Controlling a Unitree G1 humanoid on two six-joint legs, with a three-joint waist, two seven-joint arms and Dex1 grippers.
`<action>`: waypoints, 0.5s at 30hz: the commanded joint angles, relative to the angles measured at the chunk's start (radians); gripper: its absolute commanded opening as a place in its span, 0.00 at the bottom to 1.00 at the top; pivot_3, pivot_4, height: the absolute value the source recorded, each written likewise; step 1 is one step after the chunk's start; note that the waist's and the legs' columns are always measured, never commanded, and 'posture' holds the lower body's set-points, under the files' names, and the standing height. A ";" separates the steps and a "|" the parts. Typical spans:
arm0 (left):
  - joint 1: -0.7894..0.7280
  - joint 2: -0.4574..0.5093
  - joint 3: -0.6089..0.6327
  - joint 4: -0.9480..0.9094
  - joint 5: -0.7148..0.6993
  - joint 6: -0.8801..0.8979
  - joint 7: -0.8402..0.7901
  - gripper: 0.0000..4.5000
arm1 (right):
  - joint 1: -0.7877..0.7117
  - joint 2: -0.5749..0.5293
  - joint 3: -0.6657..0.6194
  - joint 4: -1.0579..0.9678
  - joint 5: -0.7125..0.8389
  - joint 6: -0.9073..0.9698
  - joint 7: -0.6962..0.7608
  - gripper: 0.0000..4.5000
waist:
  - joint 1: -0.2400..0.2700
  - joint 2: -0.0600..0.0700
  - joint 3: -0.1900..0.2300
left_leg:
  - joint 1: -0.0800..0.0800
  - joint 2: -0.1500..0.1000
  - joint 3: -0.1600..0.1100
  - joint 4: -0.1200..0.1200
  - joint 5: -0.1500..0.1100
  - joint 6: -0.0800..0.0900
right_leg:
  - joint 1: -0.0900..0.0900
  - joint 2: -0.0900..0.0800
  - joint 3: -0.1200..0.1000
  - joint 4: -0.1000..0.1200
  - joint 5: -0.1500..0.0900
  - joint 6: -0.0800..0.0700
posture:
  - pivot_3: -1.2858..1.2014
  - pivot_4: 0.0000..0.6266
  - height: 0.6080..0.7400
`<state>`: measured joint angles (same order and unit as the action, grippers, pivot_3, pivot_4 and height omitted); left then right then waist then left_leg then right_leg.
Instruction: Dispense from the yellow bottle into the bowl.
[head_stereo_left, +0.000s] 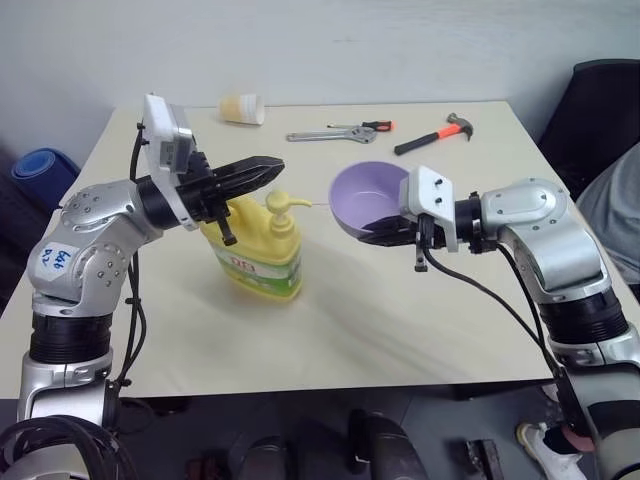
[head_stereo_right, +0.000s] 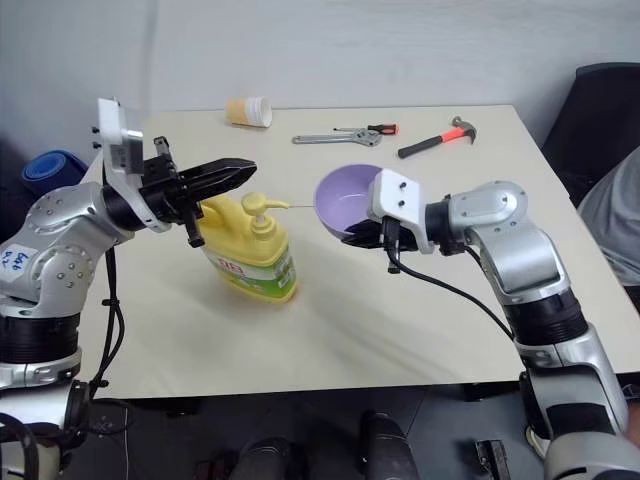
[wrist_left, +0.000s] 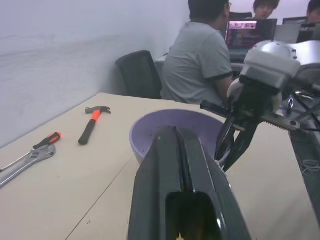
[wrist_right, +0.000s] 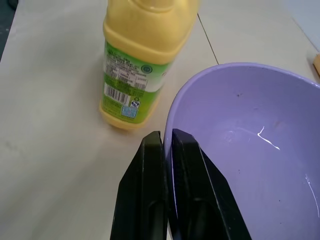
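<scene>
The yellow bottle (head_stereo_left: 256, 252) stands upright on the table, its pump top (head_stereo_left: 283, 205) pointing toward the bowl. My left gripper (head_stereo_left: 277, 168) hovers just above the pump, shut with nothing between its fingers. The lavender bowl (head_stereo_left: 368, 192) is held off the table, tilted, right next to the pump's spout. My right gripper (head_stereo_left: 382, 233) is shut on the bowl's near rim, and in the right wrist view its fingers (wrist_right: 152, 165) pinch that rim with the bottle (wrist_right: 137, 65) beyond. In the left wrist view, the bowl (wrist_left: 150, 131) lies just past my shut fingers (wrist_left: 170, 165).
At the table's far side lie a hammer (head_stereo_left: 432, 132), a wrench (head_stereo_left: 320, 134), a red-handled tool (head_stereo_left: 366, 126) and a small yellowish cup (head_stereo_left: 243, 108). A seated person (wrist_left: 200, 60) and a black chair (head_stereo_left: 600, 110) are to the right. A blue object (head_stereo_left: 42, 172) sits off the left edge.
</scene>
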<state>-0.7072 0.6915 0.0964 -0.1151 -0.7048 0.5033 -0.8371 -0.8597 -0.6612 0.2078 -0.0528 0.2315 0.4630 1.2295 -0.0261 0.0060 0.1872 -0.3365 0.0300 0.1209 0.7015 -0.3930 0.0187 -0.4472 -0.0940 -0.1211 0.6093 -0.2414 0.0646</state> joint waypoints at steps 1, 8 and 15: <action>-0.026 -0.003 0.004 -0.014 0.009 0.005 -0.021 0.01 | -0.038 0.013 0.000 -0.046 0.043 0.012 0.031 0.00 | 0.000 0.000 0.000 | 0.000 0.000 0.000 0.000 0.000 0.000 | 0.000 0.000 0.000 0.000 0.000 0.000 | 0.52 0.24 1.00; -0.014 -0.007 -0.023 -0.034 0.047 0.024 -0.036 0.01 | -0.086 0.042 0.012 -0.045 0.061 0.045 0.034 0.00 | 0.000 0.000 0.000 | 0.000 0.000 0.000 0.000 0.000 0.000 | 0.000 -0.001 0.000 0.001 0.000 0.000 | 0.52 0.24 1.00; 0.001 -0.011 -0.045 -0.030 0.101 0.054 -0.004 0.01 | -0.110 0.046 0.018 -0.072 0.092 0.108 0.048 0.00 | 0.001 0.000 0.000 | 0.000 0.000 -0.001 0.000 0.000 0.000 | 0.000 -0.001 0.000 0.001 0.000 0.000 | 0.52 0.24 1.00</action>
<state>-0.7109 0.6759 0.0682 -0.1424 -0.6339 0.5394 -0.8536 -0.9346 -0.6160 0.2321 -0.0754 0.2969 0.5571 1.2713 -0.0256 0.0060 0.1873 -0.3363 0.0302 0.1204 0.7020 -0.3929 0.0190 -0.4471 -0.0953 -0.1210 0.6104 -0.2413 0.0646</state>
